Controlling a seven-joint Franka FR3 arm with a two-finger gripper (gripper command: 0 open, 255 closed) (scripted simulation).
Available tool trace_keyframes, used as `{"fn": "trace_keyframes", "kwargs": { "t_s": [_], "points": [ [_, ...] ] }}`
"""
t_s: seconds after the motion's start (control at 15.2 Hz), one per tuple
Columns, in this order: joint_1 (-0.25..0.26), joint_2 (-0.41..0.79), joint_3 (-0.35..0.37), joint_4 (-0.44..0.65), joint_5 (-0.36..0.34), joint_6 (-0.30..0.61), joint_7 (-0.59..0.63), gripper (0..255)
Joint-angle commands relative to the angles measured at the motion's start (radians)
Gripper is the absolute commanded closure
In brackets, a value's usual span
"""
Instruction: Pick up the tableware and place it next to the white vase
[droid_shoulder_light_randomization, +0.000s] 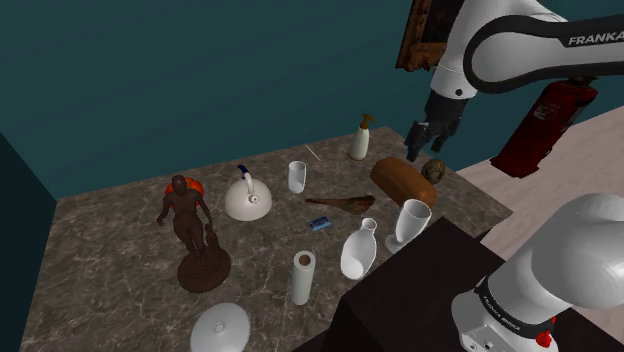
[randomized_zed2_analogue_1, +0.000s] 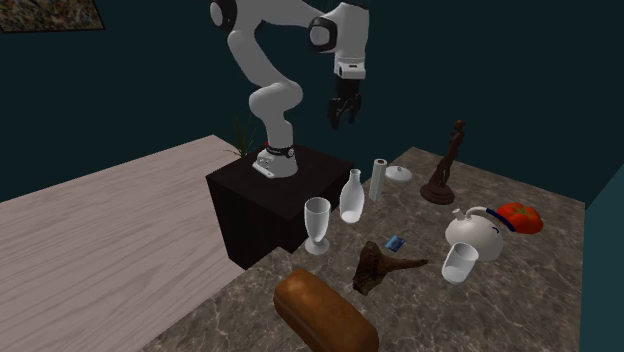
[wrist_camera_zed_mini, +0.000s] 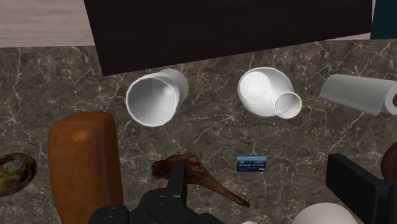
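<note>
Wrist view: gripper (wrist_camera_zed_mini: 257, 173) open above wooden ladle (wrist_camera_zed_mini: 191, 173), probably the tableware; the thin handle may slip and strike the white vase (wrist_camera_zed_mini: 267, 92) nearby.

I counted singles throughout: one goblet (droid_shoulder_light_randomization: 411, 222), one vase (droid_shoulder_light_randomization: 358, 252), one tumbler (droid_shoulder_light_randomization: 297, 176), one kettle (droid_shoulder_light_randomization: 248, 198) and one domed lid (droid_shoulder_light_randomization: 220, 327) (all five white), one paper roll (droid_shoulder_light_randomization: 302, 277), one brown loaf (droid_shoulder_light_randomization: 403, 181), one wooden ladle (droid_shoulder_light_randomization: 342, 204), one blue card (droid_shoulder_light_randomization: 320, 224), one dark statuette (droid_shoulder_light_randomization: 190, 225) and one cream bottle (droid_shoulder_light_randomization: 361, 138).
</note>
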Motion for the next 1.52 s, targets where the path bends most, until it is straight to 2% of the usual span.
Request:
{"fn": "trace_keyframes", "kwargs": {
  "t_s": [0.0,0.46,0.92,1.06,1.19,1.45],
  "points": [
    [-0.013,0.018,-0.021,-0.057,-0.014,0.079,-0.016,0],
    [-0.062,0.157,-0.094,-0.203,-0.061,0.369,-0.067,0],
    [-0.098,0.438,-0.177,-0.265,-0.09,0.716,-0.132,0],
    [-0.096,0.541,-0.205,-0.265,-0.077,0.821,-0.163,0],
    [-0.08,0.652,-0.235,-0.256,-0.033,0.923,-0.215,0],
    [-0.06,0.732,-0.239,-0.25,0.032,0.995,-0.261,0]
  ]
}}
